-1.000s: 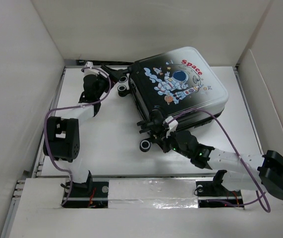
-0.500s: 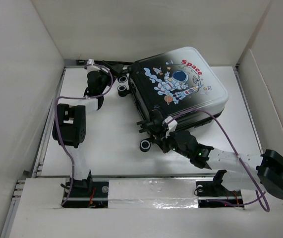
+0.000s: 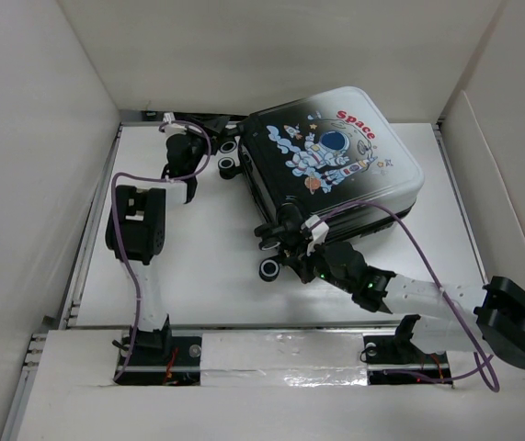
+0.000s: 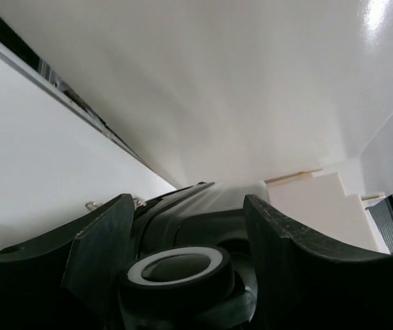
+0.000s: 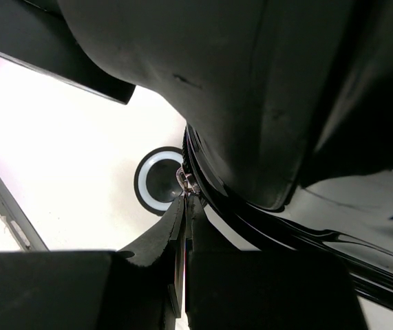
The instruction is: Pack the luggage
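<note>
The left gripper point(image 4: 186, 206) has slid up to the far-left corner of the luggage point(image 3: 336, 152). Its jaws have come in from wide to half wide, one on each side of a wheel point(image 4: 175, 269), not yet squeezing it. I think it wants to steady the luggage, which lies flat, astronaut up. At the near-left corner the right gripper point(image 5: 186, 203) stays pinched on a tiny zip tab point(image 5: 184, 180). The inside and most of the zip are hidden.
</note>
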